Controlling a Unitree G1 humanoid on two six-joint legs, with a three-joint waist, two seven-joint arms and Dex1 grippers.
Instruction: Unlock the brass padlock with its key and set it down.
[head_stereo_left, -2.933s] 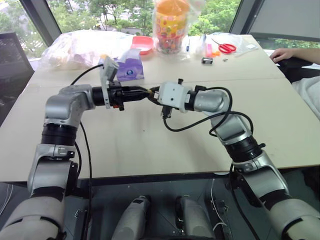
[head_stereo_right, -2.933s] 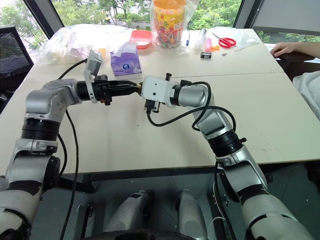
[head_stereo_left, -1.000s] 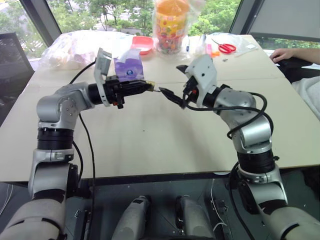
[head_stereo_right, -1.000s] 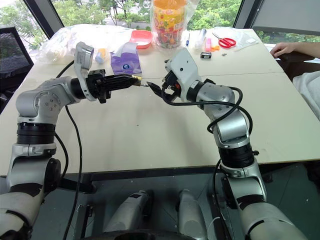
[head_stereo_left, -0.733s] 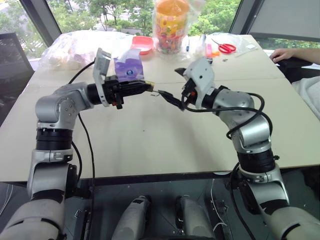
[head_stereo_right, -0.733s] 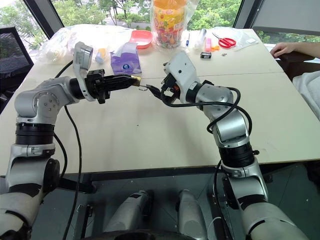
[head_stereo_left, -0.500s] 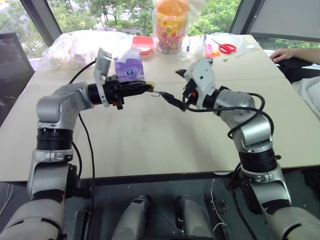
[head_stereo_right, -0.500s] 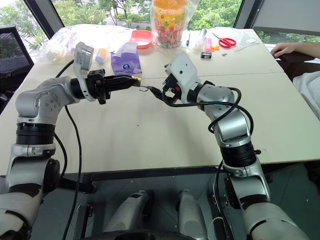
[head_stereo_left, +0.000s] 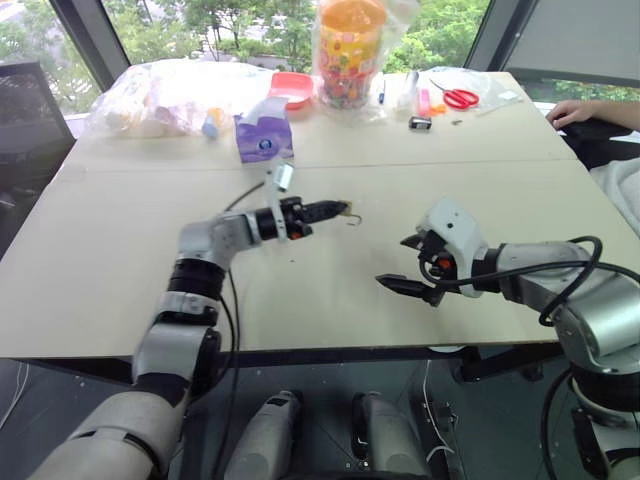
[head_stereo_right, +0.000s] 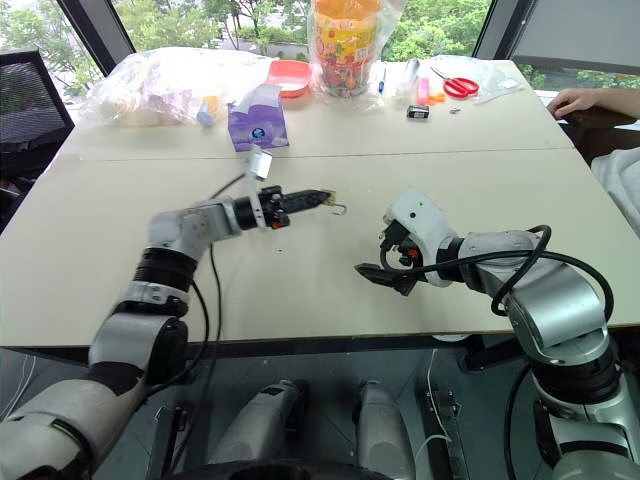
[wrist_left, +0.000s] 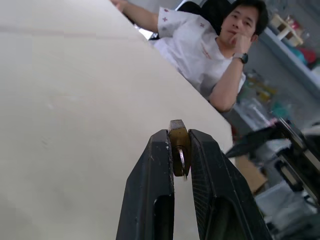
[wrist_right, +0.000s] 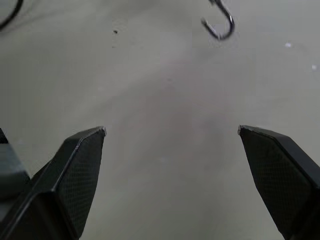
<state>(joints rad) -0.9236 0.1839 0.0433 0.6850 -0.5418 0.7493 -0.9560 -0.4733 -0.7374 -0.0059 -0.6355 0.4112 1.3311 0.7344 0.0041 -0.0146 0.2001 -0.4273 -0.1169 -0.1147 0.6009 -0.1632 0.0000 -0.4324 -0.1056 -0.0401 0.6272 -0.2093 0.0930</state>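
Brass padlock (wrist_left: 178, 145) is pinched betw. the two black fingers of the left gripper (head_stereo_left: 338, 209), jaws nearly shut on its body; its thin silvery shackle (head_stereo_right: 339, 209) hangs out past the fingertips as an open hook, over the middle of the table (head_stereo_left: 120, 270), well above the surface; in the right wrist view the same hook shows against the tabletop.

Left arm reaches fwd across the table, forearm low, gripper pointing about level toward the robot's right; right gripper (head_stereo_right: 372, 273) sits well apart, nearer the front edge, pointing down and toward the left, fingers spread wide w/ nothing betw. them but bare tabletop.

Table is pale beige w/ a seam across it; far edge holds a purple tissue pack (head_stereo_left: 264, 138), clear plastic bags (head_stereo_left: 165, 95), a red bowl (head_stereo_left: 292, 86), a tall orange snack jar (head_stereo_left: 349, 50), red-handled scissors (head_stereo_left: 459, 97), a small black-and-silver item (head_stereo_left: 419, 123); windows w/ green trees behind; a person's hand (head_stereo_left: 566, 111) rests at the far right corner.
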